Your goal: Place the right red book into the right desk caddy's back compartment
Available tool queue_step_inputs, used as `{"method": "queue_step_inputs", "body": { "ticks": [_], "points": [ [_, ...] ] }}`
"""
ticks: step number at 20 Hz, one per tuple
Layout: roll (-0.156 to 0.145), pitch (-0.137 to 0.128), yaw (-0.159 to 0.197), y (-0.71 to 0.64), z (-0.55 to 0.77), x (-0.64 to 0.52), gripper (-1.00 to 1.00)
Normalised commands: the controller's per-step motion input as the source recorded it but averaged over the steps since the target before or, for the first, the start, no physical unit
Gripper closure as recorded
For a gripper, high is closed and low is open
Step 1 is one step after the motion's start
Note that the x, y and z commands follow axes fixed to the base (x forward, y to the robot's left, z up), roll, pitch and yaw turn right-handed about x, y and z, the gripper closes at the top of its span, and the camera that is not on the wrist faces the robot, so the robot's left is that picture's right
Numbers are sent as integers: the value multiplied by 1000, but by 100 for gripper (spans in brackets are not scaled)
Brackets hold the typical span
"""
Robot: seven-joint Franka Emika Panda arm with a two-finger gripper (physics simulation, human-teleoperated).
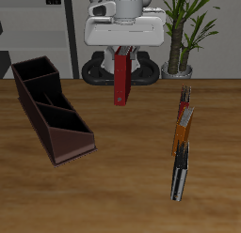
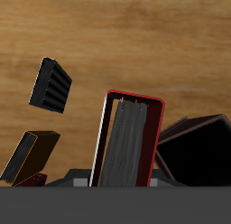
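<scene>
The right red book [image 1: 123, 79] hangs in the air above the wooden worktop [image 1: 122, 171], held upright and on end, its top gripped by the fingers [image 1: 125, 53] of the arm. It is clear of the surface, well back from the front edge and just in front of the robot's white body [image 1: 122, 28]. From the wrist view the book [image 2: 126, 142] runs straight down from the fingers, showing its dark red cover edge and a dark grey block of pages.

The right desk caddy [image 1: 47, 110] sits on the worktop well apart from the book, a long dark box lying at an angle. Its back compartment [image 1: 33, 72], the tall squarish end, is the end farthest from the front edge.

A row of thin books [image 1: 182, 143] lies on the opposite side of the worktop.
</scene>
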Motion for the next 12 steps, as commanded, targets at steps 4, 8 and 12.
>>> {"method": "queue_step_inputs", "body": {
  "ticks": [4,8,12],
  "points": [
    [-11,-11,64,-59,-41,-399,100],
    [-17,-8,63,-49,-33,-320,100],
    [-9,-3,85,-25,-4,-311,100]
  ]
}}
